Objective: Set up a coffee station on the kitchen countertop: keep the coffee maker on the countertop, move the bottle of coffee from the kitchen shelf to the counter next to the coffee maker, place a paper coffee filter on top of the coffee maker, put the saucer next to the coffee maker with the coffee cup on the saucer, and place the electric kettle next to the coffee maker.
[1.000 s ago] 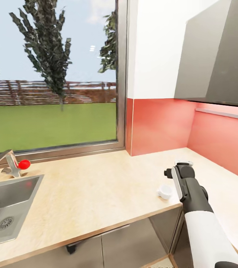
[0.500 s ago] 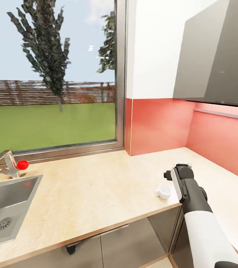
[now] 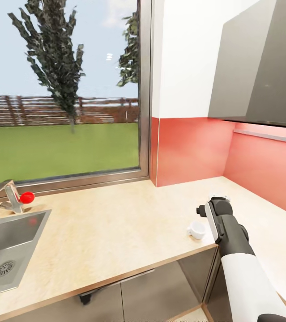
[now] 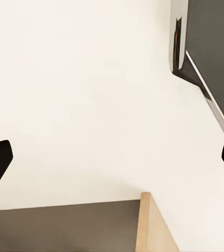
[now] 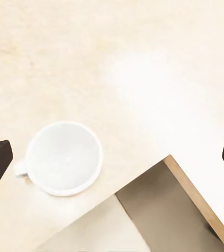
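White coffee cup [image 3: 198, 229] upright on countertop [image 3: 116, 232], right pincer [image 5: 112, 157] open above it, arm extended forward.

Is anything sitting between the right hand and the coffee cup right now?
Nothing visible. The coffee cup stands alone on bare countertop near its edge, below the open right hand, whose fingers are spread wide.

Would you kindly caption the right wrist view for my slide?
Open right gripper above a white coffee cup standing upright near the inner corner edge of the tan countertop.
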Controlling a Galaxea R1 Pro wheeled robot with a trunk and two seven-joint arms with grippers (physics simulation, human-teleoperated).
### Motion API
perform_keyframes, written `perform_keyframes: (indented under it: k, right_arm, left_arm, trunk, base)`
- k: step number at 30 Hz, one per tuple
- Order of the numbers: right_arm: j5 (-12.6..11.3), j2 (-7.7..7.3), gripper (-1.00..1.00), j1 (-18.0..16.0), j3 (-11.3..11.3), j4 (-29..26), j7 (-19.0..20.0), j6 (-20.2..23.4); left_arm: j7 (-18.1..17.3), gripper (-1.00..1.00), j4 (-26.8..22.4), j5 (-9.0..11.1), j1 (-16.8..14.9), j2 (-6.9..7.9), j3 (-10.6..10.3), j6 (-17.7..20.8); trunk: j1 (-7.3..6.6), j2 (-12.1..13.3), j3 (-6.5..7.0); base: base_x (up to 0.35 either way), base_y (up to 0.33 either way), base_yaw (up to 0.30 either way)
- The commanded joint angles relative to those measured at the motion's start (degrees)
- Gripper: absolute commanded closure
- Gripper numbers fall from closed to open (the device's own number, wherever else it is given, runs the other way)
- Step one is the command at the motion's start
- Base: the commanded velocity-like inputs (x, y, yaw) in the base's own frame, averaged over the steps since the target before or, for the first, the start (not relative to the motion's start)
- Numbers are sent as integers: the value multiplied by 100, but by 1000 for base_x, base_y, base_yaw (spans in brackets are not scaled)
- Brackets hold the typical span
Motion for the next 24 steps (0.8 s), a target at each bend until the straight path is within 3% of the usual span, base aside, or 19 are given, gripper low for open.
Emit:
perform_keyframes:
  k: [1,24]
  right_arm:
    - [55,6,-100,-2,-11,-2,32,26]
    - [53,-57,-100,-2,-45,8,32,26]
  left_arm:
    - [10,-100,-7,2,4,-2,-45,22]
    - [13,-100,-6,3,4,-4,-45,22]
  trunk:
    - [2,-3,-8]
    - [2,-3,-211]
  base:
    - [0,0,0]
    - [0,0,0]
